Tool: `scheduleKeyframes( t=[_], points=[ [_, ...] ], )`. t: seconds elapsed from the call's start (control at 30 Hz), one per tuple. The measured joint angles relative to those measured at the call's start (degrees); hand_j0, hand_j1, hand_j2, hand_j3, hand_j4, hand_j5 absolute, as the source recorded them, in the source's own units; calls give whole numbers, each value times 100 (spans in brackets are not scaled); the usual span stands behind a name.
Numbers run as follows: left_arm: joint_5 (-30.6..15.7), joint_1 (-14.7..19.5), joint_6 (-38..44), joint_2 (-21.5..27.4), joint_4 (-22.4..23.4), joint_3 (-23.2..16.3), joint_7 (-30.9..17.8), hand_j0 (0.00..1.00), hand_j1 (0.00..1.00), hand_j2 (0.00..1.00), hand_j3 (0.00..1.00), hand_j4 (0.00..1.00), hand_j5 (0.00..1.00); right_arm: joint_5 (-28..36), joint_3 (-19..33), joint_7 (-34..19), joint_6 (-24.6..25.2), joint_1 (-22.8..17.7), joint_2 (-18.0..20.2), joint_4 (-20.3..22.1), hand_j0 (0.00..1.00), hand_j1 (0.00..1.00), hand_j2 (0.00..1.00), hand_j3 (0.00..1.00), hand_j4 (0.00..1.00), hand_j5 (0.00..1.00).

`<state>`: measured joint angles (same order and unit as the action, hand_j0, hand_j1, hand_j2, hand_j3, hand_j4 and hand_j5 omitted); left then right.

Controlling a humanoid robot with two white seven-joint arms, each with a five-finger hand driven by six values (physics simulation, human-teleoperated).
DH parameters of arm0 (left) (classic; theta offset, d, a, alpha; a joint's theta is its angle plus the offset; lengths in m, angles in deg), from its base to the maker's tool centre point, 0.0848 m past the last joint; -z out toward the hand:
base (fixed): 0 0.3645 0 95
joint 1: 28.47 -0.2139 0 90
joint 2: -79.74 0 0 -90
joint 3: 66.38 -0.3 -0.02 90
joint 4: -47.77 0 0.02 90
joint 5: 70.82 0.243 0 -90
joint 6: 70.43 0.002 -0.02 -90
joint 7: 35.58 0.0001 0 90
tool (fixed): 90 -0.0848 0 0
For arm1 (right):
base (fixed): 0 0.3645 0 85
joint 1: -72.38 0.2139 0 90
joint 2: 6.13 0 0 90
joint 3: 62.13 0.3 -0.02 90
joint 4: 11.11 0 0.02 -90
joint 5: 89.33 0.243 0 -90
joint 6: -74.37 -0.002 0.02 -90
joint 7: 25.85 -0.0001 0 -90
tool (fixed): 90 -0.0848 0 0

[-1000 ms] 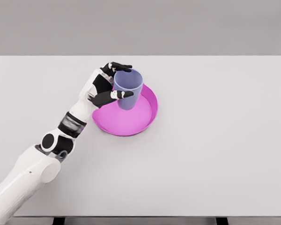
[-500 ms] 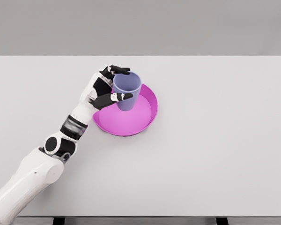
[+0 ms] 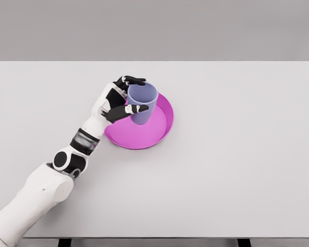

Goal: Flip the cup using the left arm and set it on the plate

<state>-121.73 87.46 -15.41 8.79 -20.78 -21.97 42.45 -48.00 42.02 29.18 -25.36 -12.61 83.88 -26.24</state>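
A lavender cup point(image 3: 142, 103) stands upright, mouth up, over the round magenta plate point(image 3: 144, 134) in the middle of the table. My left hand point(image 3: 122, 98) is shut on the cup from its left side, thumb across the front and fingers curled round the back rim. The cup's base is low over the plate's left-centre part; I cannot tell whether it touches. The right arm is out of view.
The grey table point(image 3: 237, 154) spreads wide around the plate, its front edge near the bottom of the picture. My left forearm point(image 3: 77, 149) crosses the table from the lower left.
The left hand has carried the cup slightly right and down toward the plate's middle. The elbow has shifted a little to the right.
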Motion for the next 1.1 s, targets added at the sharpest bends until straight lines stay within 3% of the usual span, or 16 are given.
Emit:
scheduleKeyframes(
  t=[0.43,0.6,1.1],
  points=[
    [-65,-18,0,-240,320,120,-2,49,49,49,49,49,49,0,0,0,0,9,0,0,100,100,100,100,100,100],
    [-45,-35,0,-210,303,111,-5,77,77,77,77,77,77,0,0,0,0,9,0,0,100,100,100,100,100,100],
    [-28,-35,0,-143,260,86,2,92,92,92,92,92,92,0,0,0,0,0,0,0,100,100,100,100,100,100]
  ],
)
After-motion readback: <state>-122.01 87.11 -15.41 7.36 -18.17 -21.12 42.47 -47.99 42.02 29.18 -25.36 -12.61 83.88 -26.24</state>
